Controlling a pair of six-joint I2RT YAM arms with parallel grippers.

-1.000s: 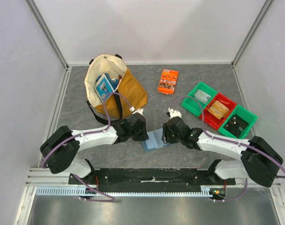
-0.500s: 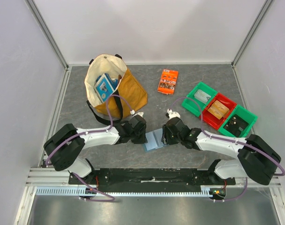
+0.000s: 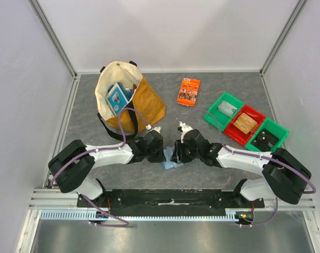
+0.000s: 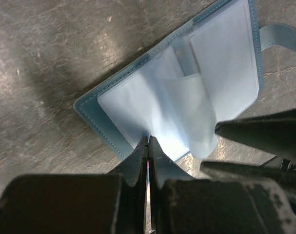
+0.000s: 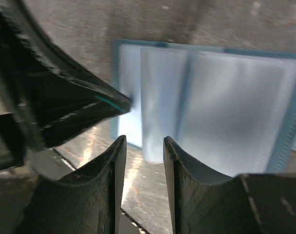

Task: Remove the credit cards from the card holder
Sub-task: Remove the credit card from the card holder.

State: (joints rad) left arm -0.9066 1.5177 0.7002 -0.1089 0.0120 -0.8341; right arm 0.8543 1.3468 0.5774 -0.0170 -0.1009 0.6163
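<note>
The left hand (image 4: 148, 142) is closed, its two fingers pressed flat together. The tips meet the near edge of the holder (image 4: 138, 97); whether they pinch a pocket sheet there cannot be told. The holder lies open on the desk (image 4: 40, 58), light blue with clear pockets. It spreads from those tips toward 1 o'clock, with one clear leaf bowed up near the fold and its tab (image 4: 284, 39) at the 2 o'clock corner. The right hand (image 5: 144, 142) is open by a narrow gap and holds nothing, its fingers above the holder's edge where a clear leaf ends. In the left wrist view it comes in from 4 o'clock, just beside the left hand. Seen from the top, the two hands face each other tip to tip over the holder at the near middle of the desk. At 2 o'clock from the holder, well apart, three bins sit in a touching row. The inner green bin (image 3: 215, 104) holds a pale flat item (image 3: 226, 108), the red bin (image 3: 254, 110) a tan-orange card (image 3: 245, 123), and the outer green bin (image 3: 278, 125) a dark card (image 3: 264, 141). At 12 o'clock lies an orange packet (image 3: 188, 90). At 11 o'clock stands a bag (image 3: 149, 105), mouth open, with a blue-and-white box (image 3: 117, 97) inside.
</note>
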